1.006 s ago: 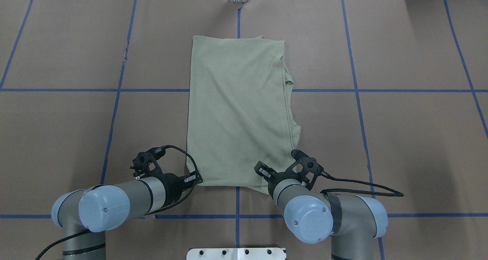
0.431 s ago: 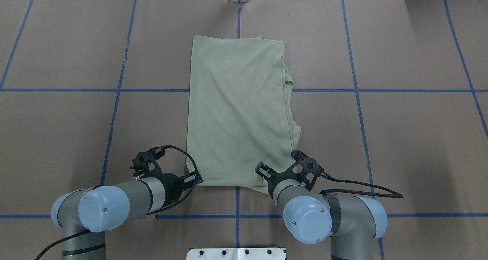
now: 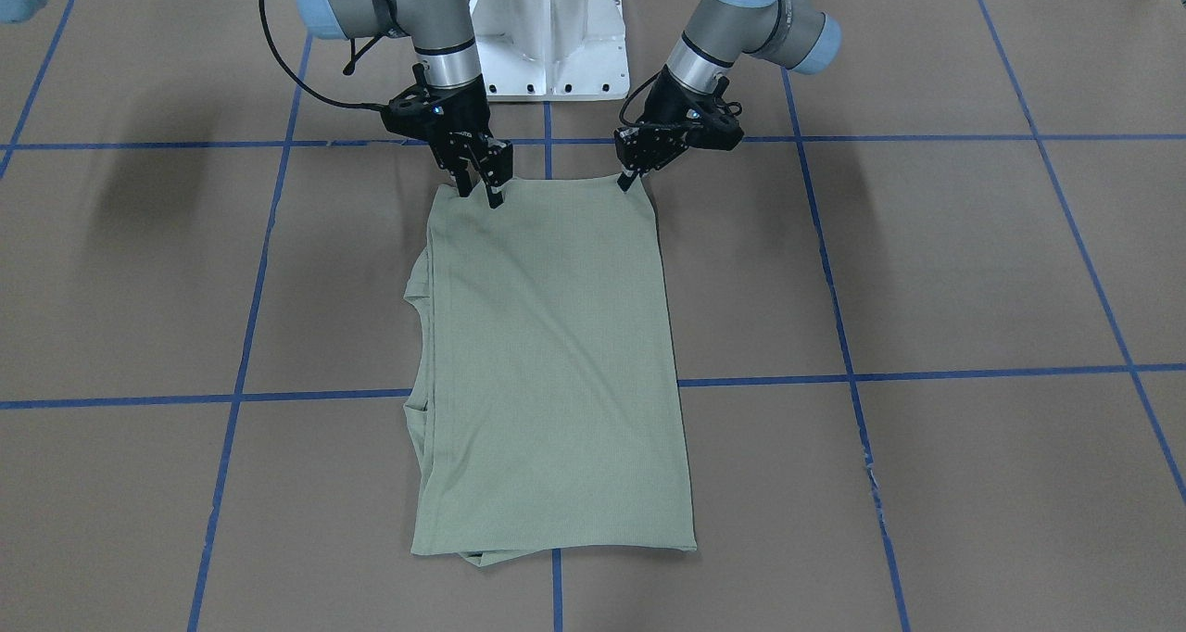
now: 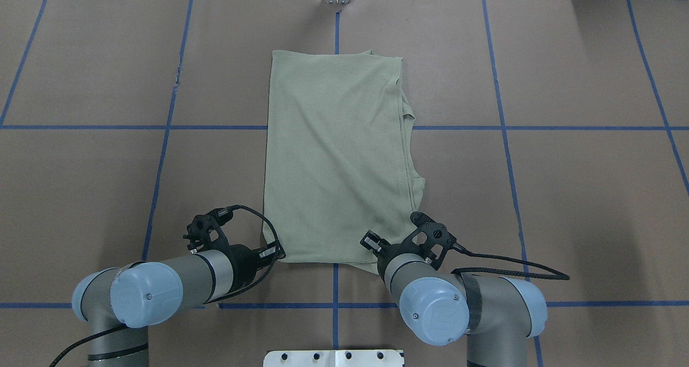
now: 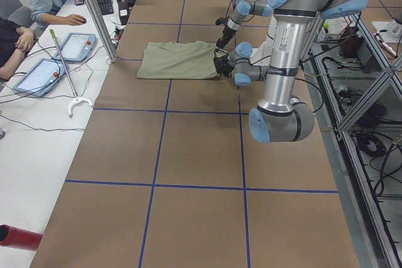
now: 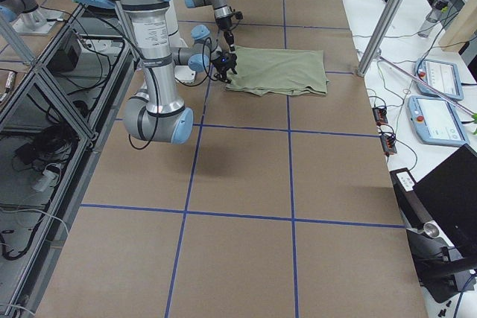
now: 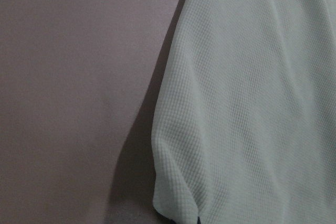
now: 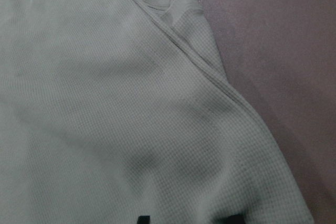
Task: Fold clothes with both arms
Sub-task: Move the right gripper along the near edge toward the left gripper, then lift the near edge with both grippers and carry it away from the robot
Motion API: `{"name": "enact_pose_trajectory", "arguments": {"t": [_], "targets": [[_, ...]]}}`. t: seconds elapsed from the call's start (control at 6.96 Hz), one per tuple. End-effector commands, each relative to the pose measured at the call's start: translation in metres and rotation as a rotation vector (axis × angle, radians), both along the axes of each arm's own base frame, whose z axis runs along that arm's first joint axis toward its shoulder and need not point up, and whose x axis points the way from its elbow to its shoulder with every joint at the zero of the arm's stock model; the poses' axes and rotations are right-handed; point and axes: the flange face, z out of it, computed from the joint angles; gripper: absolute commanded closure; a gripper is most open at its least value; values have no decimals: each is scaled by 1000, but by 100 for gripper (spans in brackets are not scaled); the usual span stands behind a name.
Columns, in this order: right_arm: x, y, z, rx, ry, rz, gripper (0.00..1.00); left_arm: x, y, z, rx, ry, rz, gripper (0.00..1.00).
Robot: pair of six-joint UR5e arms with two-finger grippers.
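Overhead exterior view shows the sage-green shirt (image 4: 336,157) lying flat on the brown surface (image 4: 565,195), folded into a long rectangle with one short edge towards the robot. Both arms reach low to that edge, one at each corner. The left fingers (image 3: 630,183) sit on the corner at the robot's left and look pressed together. In the left wrist view a single dark tip shows at the bottom edge, with the cloth corner bunched against it. The right fingers (image 3: 495,195) are spread at the other corner. In the right wrist view their two tips sit apart on the fabric, with cloth lying loose between them.
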Motion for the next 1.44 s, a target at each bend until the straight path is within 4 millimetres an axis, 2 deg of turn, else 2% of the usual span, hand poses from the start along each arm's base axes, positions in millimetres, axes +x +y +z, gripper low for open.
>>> {"name": "enact_pose_trajectory", "arguments": {"t": [0.0,0.43,0.57,0.72,0.86,1.01,1.15,1.29], "targets": [[1,0,-1,0,-2,0,100,0,0,1,0,-1,0,100],[3,0,-4,3,-5,0,100,-1,0,-4,4,7,2,100],[11,-1,-14,9,-26,1,100,-9,2,-14,15,20,15,100],[32,2,-36,4,-6,-3,100,-33,3,-42,84,54,45,100],[68,9,-65,0,8,-7,100,-65,14,-69,82,51,91,100],[97,24,-92,0,-11,-25,100,-107,29,-115,69,58,142,100],[134,35,-120,-7,-30,-48,100,-149,42,-151,59,65,181,100],[152,40,-146,-24,-24,-70,100,-173,47,-167,48,52,199,100]]}}
